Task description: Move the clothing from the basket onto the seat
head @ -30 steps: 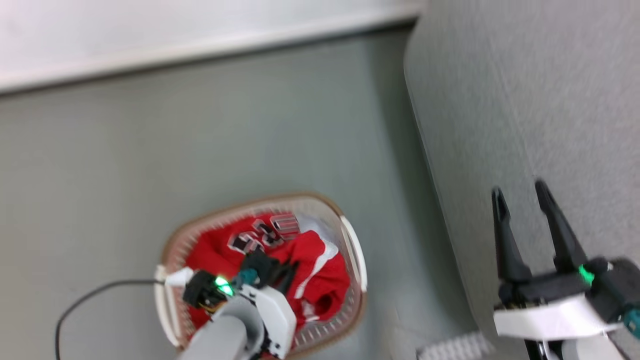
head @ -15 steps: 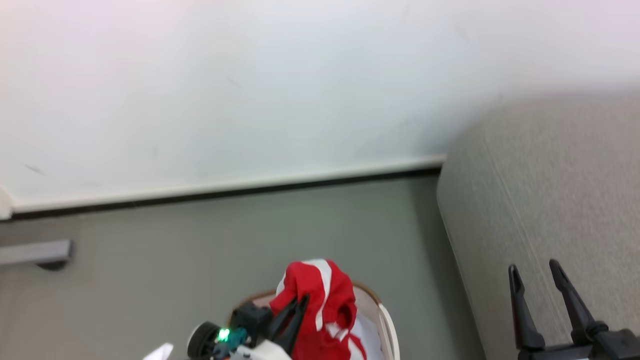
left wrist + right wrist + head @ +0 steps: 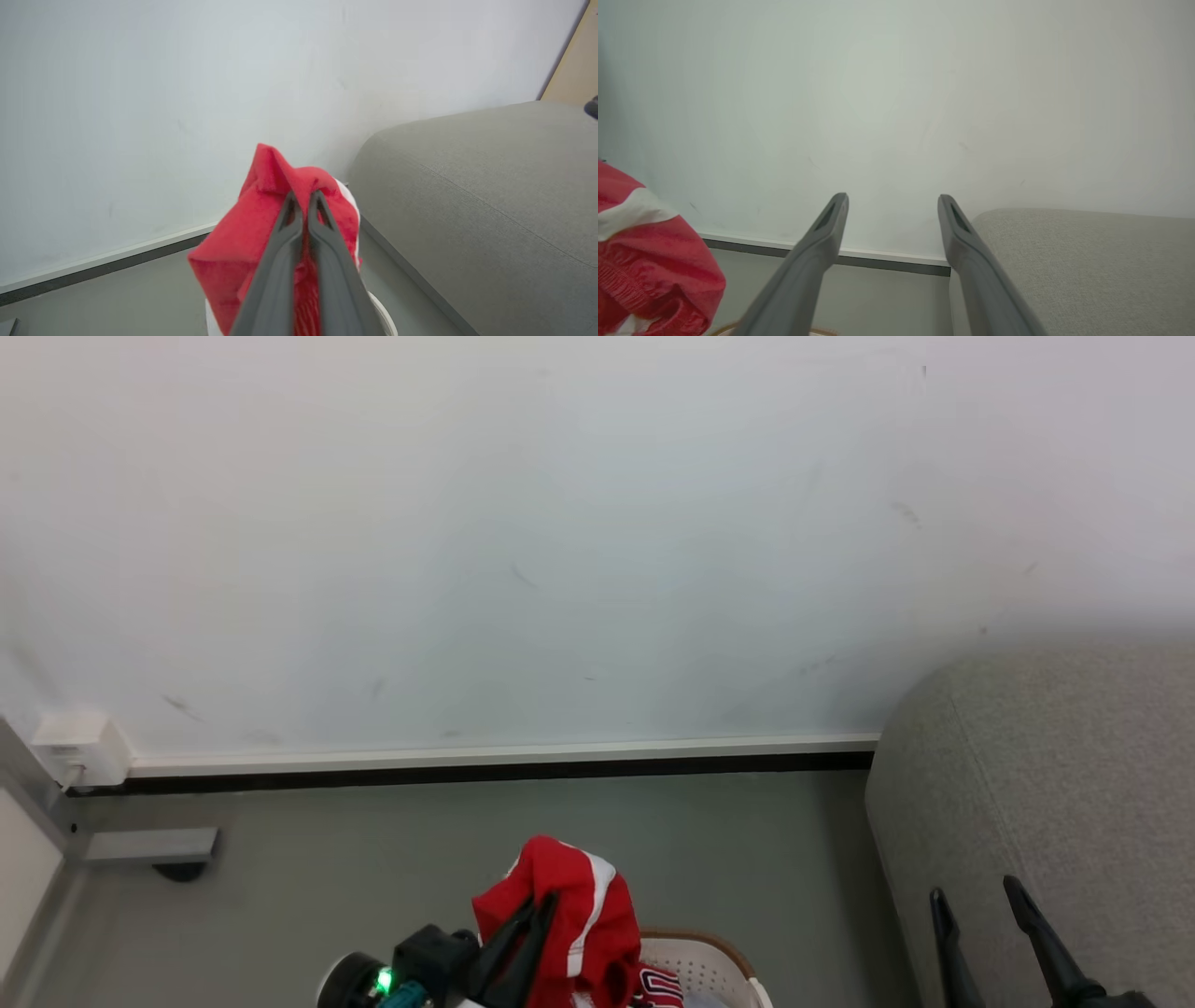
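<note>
Left hand [image 3: 304, 197] pinched the clothing [image 3: 226, 249] high over the basket [image 3: 714, 963], probably to clear its rim toward the seat [image 3: 1055, 775]; right hand [image 3: 893, 198] sat spread, empty.

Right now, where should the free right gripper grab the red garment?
Probably on the red garment, at the drooping fold by its white stripe, below where the left gripper pinches it, coming from the sofa side: that fold hangs loose, facing the open right gripper.

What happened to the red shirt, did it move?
Yes. The red garment rose above the basket, pinched in the left gripper.
</note>
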You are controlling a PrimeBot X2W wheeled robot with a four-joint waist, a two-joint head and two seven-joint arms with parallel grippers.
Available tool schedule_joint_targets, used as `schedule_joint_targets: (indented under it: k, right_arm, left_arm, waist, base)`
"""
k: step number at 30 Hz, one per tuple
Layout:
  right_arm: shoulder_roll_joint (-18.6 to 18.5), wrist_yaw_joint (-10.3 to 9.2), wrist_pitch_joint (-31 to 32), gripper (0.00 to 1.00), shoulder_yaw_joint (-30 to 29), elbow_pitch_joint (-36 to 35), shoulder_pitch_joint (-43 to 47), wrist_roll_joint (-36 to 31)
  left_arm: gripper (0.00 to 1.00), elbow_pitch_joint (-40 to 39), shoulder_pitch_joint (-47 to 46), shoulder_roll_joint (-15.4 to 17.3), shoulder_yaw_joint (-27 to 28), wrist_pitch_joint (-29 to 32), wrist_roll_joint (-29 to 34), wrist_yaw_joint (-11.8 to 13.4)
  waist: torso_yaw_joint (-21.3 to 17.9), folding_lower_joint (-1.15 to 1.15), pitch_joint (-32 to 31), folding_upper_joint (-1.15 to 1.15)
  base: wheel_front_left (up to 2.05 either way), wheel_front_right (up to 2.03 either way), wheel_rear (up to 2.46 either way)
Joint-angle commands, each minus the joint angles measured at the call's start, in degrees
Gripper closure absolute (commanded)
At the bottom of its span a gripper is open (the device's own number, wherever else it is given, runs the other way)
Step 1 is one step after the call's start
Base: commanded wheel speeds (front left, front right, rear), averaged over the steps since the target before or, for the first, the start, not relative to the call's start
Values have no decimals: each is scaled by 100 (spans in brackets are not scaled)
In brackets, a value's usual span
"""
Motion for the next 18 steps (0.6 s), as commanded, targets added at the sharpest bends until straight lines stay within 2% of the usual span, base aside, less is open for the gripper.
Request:
schedule_joint_targets:
  k: [1, 5, 9, 18]
  right_arm:
    - [-32, -12, 2, 0, 8, 33, 103, 41]
    - [-157, -12, 2, 0, 236, 89, 51, 78]
    - [-494, -13, 2, 0, 838, 182, -201, 186]
    - [-1591, -12, 13, 0, 2938, 327, -1288, 969]
  left_arm:
    - [100, -104, 77, 57, 4, 35, -55, 22]
    - [100, -312, 101, 111, -30, 105, -39, 33]
    - [100, -582, 51, 145, -62, 181, -104, -49]
    - [100, -1289, -304, 355, -410, 601, -20, -425]
  waist:
    - [61, 1, -41, 0]
    - [116, 1, -57, 0]
    - [124, 1, -44, 0]
    - [110, 1, -26, 0]
  base:
    - [0, 0, 0]
    - [0, 0, 0]
    - [0, 0, 0]
    - [0, 0, 0]
